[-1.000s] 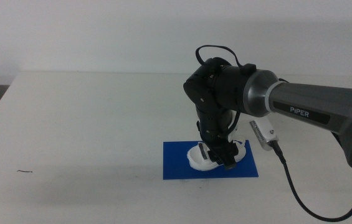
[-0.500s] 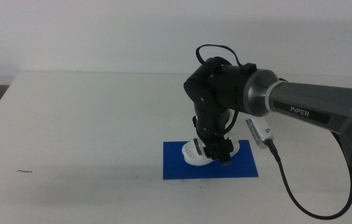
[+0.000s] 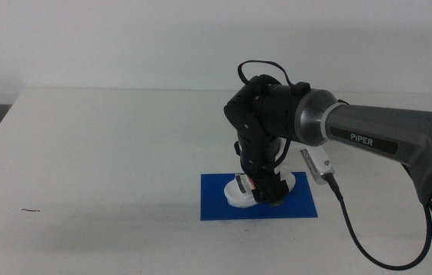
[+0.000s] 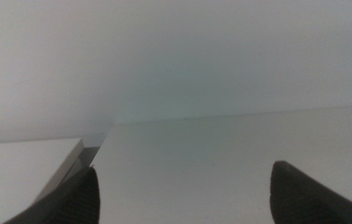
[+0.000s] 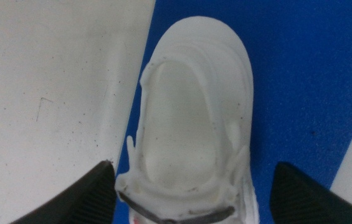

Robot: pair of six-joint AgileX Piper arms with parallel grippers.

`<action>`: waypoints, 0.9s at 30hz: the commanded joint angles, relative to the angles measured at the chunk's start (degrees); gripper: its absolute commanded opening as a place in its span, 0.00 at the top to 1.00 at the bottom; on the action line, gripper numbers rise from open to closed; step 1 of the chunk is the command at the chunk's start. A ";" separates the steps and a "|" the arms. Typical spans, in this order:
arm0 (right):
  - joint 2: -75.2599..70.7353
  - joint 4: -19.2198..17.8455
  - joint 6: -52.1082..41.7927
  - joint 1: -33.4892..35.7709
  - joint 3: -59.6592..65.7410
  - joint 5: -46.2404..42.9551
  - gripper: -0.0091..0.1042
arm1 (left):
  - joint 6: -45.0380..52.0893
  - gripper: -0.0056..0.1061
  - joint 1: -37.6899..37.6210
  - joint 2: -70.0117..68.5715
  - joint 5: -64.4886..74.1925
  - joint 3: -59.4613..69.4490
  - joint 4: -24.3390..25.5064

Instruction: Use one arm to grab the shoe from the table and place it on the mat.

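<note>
Although the sandal (image 3: 245, 194) already lies on the dark blue mat (image 3: 216, 200), the job looks nearly finished, not closed out, because the right gripper (image 3: 267, 191) hangs low over it. From the middle view the mat sits on the white table (image 3: 108, 145) at about six o'clock from the arm's bulky black wrist (image 3: 265, 114), and the sandal occupies the mat's middle, toward its nine o'clock half. In the right wrist view the sandal (image 5: 191, 124) lies with its open footbed facing up, most of it over blue, while one long side runs close to the mat's edge beside bare tabletop. That gripper's jaws stand spread wide, one on each side of the sandal's strap end, and neither visibly presses the sole, so I judge the grip released. What remains, as I read it, is lifting the arm clear without snagging a strap. The left gripper (image 4: 182, 205) waits at the table's near left corner, jaws apart, holding nothing.
</note>
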 commanded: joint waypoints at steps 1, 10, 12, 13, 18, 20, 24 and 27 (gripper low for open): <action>0.01 -0.39 -0.22 -0.61 -0.37 0.75 0.35 | -0.08 0.11 -0.01 0.28 -0.70 0.02 -0.23; -12.48 1.10 -14.83 -0.61 -0.49 8.61 0.33 | -0.08 0.11 -0.01 0.28 -0.70 0.02 -0.23; -17.92 1.00 -32.11 -0.61 -0.49 9.05 0.33 | -0.08 0.11 -0.01 0.28 -0.70 0.02 -0.23; -20.58 1.25 -40.89 -0.61 -0.49 9.05 0.33 | -0.08 0.11 -0.01 0.28 -0.70 0.02 -0.23; -30.43 0.90 -56.44 -0.61 -0.49 9.05 0.33 | -0.08 0.11 -0.01 0.28 -0.70 0.02 -0.23; -33.70 0.90 -56.44 -0.61 -0.49 9.05 0.33 | -0.08 0.11 -0.01 0.28 -0.70 0.02 -0.23; -41.28 5.35 -55.47 -1.72 1.48 9.05 0.33 | -0.08 0.11 -0.01 0.28 -0.70 0.02 -0.23; -50.11 2.14 -64.43 -1.72 11.22 -1.42 0.33 | -0.08 0.11 -0.01 0.28 -0.70 0.02 -0.23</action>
